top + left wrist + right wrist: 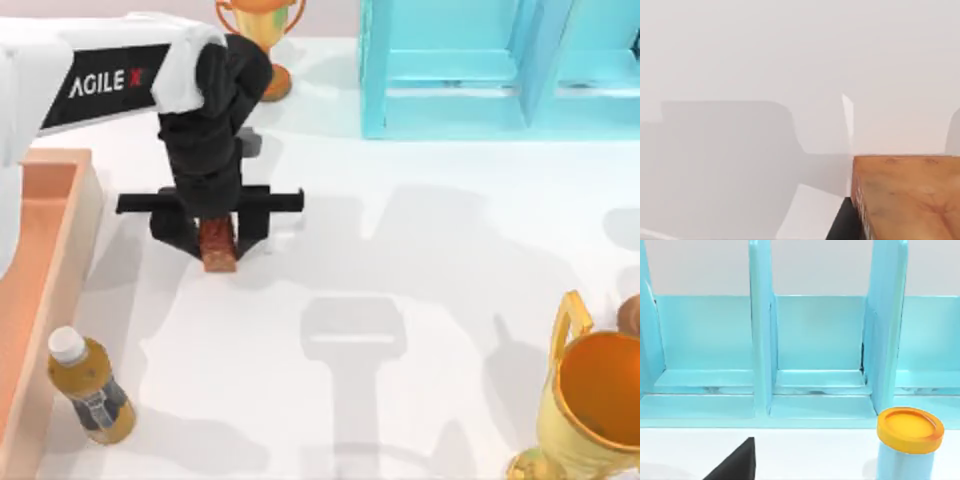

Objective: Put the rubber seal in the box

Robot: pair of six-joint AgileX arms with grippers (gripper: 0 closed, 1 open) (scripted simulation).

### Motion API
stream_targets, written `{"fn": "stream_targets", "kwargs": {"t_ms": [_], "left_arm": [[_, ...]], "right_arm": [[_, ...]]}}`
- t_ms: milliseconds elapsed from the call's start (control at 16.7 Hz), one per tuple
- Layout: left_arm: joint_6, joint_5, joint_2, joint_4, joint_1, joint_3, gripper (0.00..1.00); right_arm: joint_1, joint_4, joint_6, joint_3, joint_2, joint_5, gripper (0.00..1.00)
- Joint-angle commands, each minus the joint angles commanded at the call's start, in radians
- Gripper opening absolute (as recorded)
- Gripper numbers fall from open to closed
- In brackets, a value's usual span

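The left hand (221,238) is hanging straight down over the small reddish-brown rubber seal (220,246) with the tan base, and its black fingers are sitting on either side of the block, pinching it, as far as the top view is showing. The seal is standing just beside the middle of the white desk (420,300), a little toward its left. That vertical approach is making sense: a small upright block is being taken from above so the fingers are bracketing its flat sides. In the left wrist view the seal's orange-brown face (905,195) is looming very close.

The large shallow box with the light wood rim (88,215) is waiting along the desk's left edge, near the seal, so I am judging the carry to be short. The amber bottle with the white cap (90,385) is standing just beside the box's rim, something to steer clear of. The right arm is sitting parked, facing the turquoise shelf unit (760,340).
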Motion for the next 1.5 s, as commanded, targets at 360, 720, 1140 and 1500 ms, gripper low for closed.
{"fn": "stream_targets", "kwargs": {"t_ms": [360,720,1140,1500], "left_arm": [[-0.001,-0.003,-0.032,-0.198,-0.004,0.161,0.0],[-0.003,-0.001,-0.069,-0.355,-0.002,0.285,0.0],[0.07,-0.001,-0.102,-0.357,0.07,0.246,0.0],[0.408,-0.005,-0.283,-0.364,0.407,0.062,0.0]], "right_arm": [[0.0,0.0,0.0,0.0,0.0,0.0,1.0],[0.0,0.0,0.0,0.0,0.0,0.0,1.0],[0.0,0.0,0.0,0.0,0.0,0.0,1.0],[0.0,0.0,0.0,0.0,0.0,0.0,1.0]]}}
